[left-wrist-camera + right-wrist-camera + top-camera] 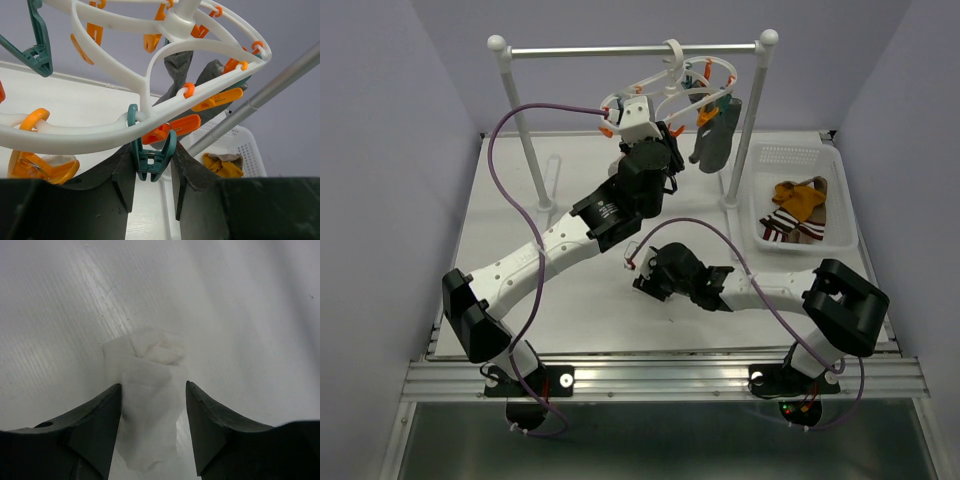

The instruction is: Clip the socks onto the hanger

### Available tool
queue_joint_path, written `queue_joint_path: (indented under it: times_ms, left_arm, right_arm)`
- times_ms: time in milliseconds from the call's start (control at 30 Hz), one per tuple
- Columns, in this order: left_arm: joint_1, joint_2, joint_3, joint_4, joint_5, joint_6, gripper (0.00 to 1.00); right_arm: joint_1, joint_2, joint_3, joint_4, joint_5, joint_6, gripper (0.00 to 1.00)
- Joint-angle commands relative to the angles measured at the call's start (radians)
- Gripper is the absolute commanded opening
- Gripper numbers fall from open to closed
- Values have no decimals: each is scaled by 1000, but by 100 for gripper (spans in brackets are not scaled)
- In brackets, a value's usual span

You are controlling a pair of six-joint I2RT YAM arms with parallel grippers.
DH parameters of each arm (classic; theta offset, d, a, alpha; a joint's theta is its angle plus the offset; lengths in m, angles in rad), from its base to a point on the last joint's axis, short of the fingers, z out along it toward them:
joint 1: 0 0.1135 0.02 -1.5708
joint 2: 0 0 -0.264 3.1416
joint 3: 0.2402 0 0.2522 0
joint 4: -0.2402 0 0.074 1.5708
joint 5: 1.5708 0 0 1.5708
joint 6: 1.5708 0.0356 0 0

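From above, the left arm reaches up to the hanger (672, 88), which hooks over a rail (620, 49) at the back of the table (505, 215). The left pincer (625, 108) is at the hanger's near-left rim. A grey sock (710, 143) hangs clipped at the hanger's right side. To the right, a basket (790, 155) holds a mustard sock (800, 197) and a striped sock (778, 226). The right pincer (642, 272) is low over the middle of the table, well apart from the hanger. No sock shows under it from here.

The left wrist camera looks up at the hanger's white rings. A teal clip (150, 159) dangles from the nearer ring, directly between the left fingers (120, 180). Both fingers press its sides, so this pincer is clenched on the clip. The grey sock hangs behind.

In the right wrist view, a crumpled white sock (150, 385) lies flat on the table between the right fingers (100, 430). This pincer is released, its jaws spread to either side of the sock, whose edges just meet the fingertips.
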Motion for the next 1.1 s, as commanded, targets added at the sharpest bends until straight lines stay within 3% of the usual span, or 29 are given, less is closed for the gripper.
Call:
queue_joint_path:
  times_ms: [0,67,133,267,567,833,1067]
  left_arm:
    - [3,-29,-3,37,-32,8,0]
    - [2,-32,-2,37,-33,7,0]
    - [2,-34,-3,37,-32,4,0]
    - [2,-37,0,37,-27,-9,0]
    - [2,-37,7,54,7,-32,0]
    - [3,-43,14,29,11,-130,0]
    - [2,-46,15,16,7,-187,0]
  right_arm:
    - [0,29,55,45,70,12,46]
    - [0,34,58,50,87,20,24]
    - [0,31,59,56,111,22,12]
    - [0,-27,36,90,162,20,1]
    - [-46,-243,-74,400,380,83,1]
    - [-149,-357,-62,532,368,128,1]
    - [-209,-339,8,579,313,91,1]
